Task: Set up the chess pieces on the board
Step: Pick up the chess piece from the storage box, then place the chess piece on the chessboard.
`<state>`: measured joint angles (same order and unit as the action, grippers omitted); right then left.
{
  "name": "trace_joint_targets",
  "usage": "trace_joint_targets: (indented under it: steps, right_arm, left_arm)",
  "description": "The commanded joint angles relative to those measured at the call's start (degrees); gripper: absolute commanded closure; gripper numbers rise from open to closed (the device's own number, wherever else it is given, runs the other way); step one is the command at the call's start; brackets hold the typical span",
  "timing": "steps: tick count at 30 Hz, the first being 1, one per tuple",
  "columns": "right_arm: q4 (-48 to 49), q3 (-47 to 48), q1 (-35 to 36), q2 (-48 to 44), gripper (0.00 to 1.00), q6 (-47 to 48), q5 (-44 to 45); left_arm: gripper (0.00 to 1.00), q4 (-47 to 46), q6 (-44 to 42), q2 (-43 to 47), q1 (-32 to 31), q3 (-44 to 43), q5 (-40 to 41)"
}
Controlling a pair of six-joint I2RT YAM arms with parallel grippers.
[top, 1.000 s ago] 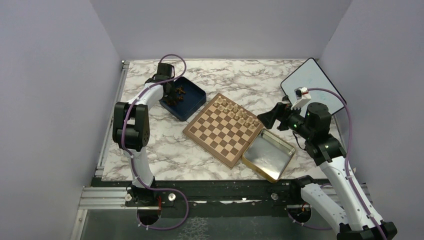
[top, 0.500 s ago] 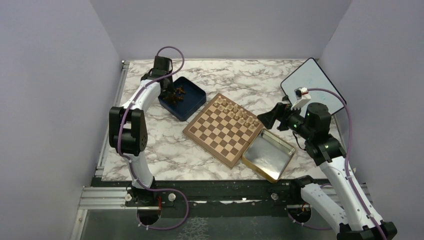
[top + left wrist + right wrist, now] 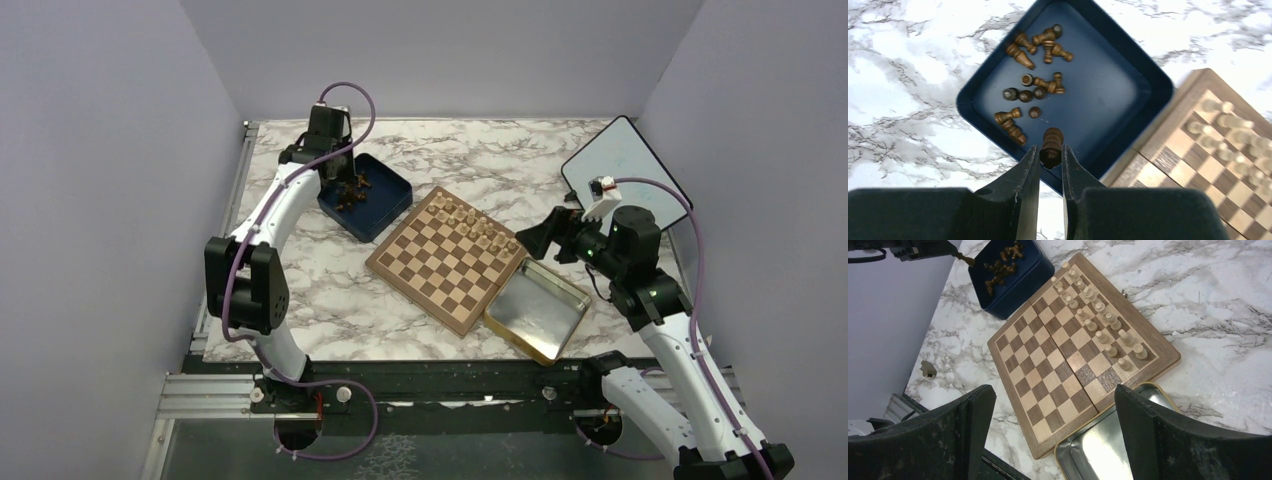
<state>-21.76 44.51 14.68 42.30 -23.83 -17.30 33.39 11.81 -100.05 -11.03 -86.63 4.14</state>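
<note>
Chess pieces (image 3: 1025, 95) lie in the blue box (image 3: 1108, 90).

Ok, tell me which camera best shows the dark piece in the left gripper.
Left wrist: the dark piece sits mid-frame, pinched in the left gripper over the blue box. The right wrist view shows only a distant speck at top left; in the top view it is too small to make out.

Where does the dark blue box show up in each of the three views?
Top external: dark blue box upper left of centre.
Left wrist: box upper centre, large.
Right wrist: box top edge, left of centre.
Shared landmark: the board beside it in all three.
</note>
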Motion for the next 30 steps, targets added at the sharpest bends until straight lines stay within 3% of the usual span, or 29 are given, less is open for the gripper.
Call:
trace_joint_targets:
  steps: [1,10,17,23,30]
  right_arm:
    - [-2.61,-0.31,0.27,-0.39,0.06,-0.89,1.17]
    - [-5.17,-0.48,0.29,-1.15,0.06,-0.09,1.38]
    - [-7.96,-0.75,0.32,-1.42,0.06,-1.64,1.80]
    - [-8.66,-1.06,0.29,-1.06,0.06,-2.31,2.32]
    - [-9.17,0.04,0.27,-0.33,0.06,-1.41,2.22]
  left_arm:
    - [0.88,2.70,0.45,5.99,-2.91,1.18,-3.87]
    - [0.88,4.23,1.59,17.12,-13.64,9.05,-7.38]
    - [0.88,4.27,8.99,23.46,-25.06,17.81,-0.91]
    - [0.88,4.10,14.99,21.88,-34.91,20.18,6.79]
    - [0.88,3.42,18.67,16.61,-41.81,18.68,12.87]
